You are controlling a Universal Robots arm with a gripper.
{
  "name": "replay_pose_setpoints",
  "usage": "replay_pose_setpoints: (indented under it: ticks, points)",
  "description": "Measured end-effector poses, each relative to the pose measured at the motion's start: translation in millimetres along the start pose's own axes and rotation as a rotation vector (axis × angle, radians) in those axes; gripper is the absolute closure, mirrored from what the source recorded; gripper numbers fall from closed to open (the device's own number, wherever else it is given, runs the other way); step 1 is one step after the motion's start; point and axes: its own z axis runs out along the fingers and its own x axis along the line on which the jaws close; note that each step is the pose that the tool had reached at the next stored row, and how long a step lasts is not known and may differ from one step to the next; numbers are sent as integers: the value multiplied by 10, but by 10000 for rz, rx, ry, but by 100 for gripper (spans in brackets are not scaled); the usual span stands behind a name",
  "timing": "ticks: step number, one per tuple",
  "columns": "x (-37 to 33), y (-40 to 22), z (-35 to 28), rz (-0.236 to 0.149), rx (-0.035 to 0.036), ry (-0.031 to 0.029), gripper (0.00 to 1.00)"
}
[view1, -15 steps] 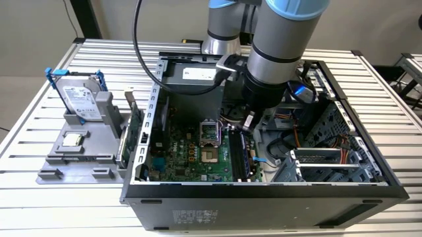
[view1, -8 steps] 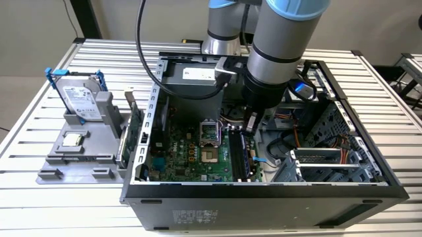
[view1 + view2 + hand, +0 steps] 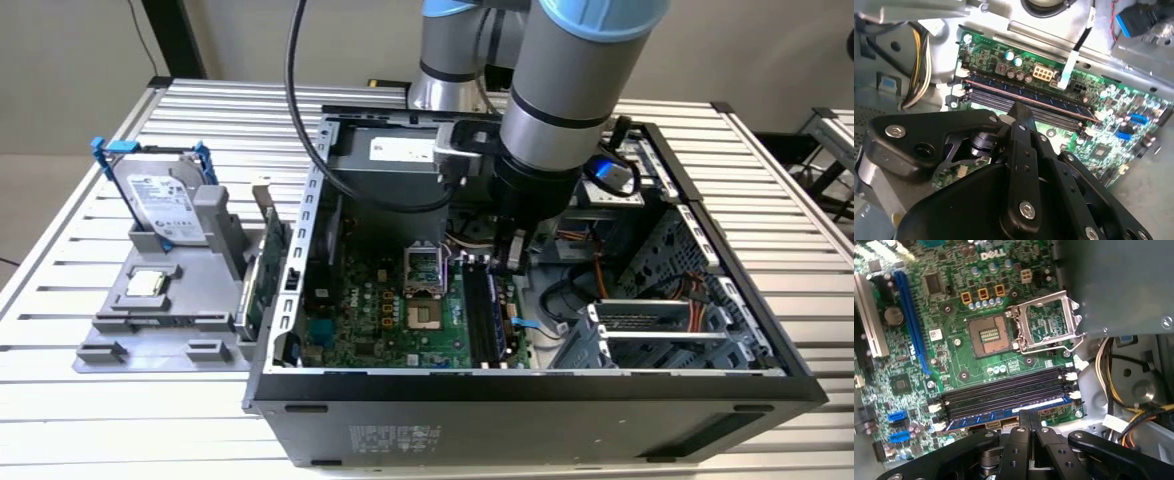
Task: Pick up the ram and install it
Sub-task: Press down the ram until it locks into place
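The ram (image 3: 996,416) is a bluish stick with dark chips lying along the slot of the motherboard (image 3: 954,365) closest to my fingers; it also shows as the chip-lined ram (image 3: 1029,96). My gripper (image 3: 1030,415) is shut, its two black fingertips pressed together and resting on the ram's upper edge near its middle, with nothing between them. The closed gripper (image 3: 1020,109) stands right over the stick in the second wrist view. Seen from outside, my gripper (image 3: 511,262) reaches down inside the open computer case (image 3: 534,385) over the memory slots (image 3: 487,310).
Empty black slots (image 3: 1004,387) with white end latches (image 3: 1071,376) lie beside the ram. The open CPU socket (image 3: 991,335), power supply box (image 3: 1119,285) and cable bundles (image 3: 1114,370) crowd around. Outside the case, a grey fixture (image 3: 160,335) holds a hard drive (image 3: 167,205) and a green card (image 3: 271,265).
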Motion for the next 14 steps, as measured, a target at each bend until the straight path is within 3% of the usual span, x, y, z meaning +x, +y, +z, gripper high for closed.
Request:
replay_pose_setpoints:
  ticks: [7,14]
  points:
    - [0,0,2,-1264,-39,11,100]
    - [0,-20,8,-1716,-57,13,100]
